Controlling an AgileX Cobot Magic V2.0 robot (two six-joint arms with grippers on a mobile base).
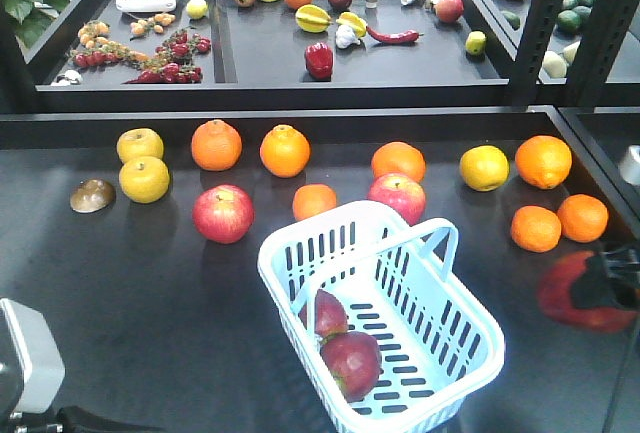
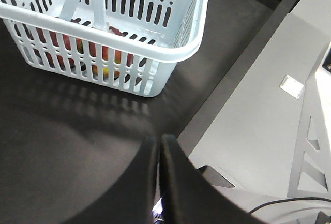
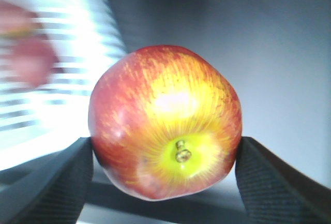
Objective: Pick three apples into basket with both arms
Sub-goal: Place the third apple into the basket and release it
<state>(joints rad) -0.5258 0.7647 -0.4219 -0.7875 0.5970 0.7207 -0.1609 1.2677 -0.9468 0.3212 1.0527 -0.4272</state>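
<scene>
The pale blue basket [image 1: 470, 318] stands at the front middle of the black table, with two dark red apples [image 1: 350, 361] lying in it. My right gripper [image 1: 612, 281] hovers at the right edge, to the right of the basket, shut on the third dark red apple [image 1: 570, 291]. In the right wrist view that apple [image 3: 165, 105] sits between the two fingers of the gripper [image 3: 164, 149], stem and yellow patch facing the camera, with the basket [image 3: 77, 43] blurred at the left. My left gripper [image 2: 159, 142] is shut and empty, low over the table just short of the basket [image 2: 170, 53]. The left arm's grey part [image 1: 25, 353] shows at the bottom left.
Two lighter pinkish-red apples [image 1: 223, 213] [image 1: 398, 196], several oranges [image 1: 285, 150] and yellow fruits [image 1: 144, 179] lie behind the basket. Two oranges [image 1: 560, 221] sit near my right gripper. Trays of fruit [image 1: 320, 58] stand at the back, and a black post [image 1: 540, 23] stands at the right.
</scene>
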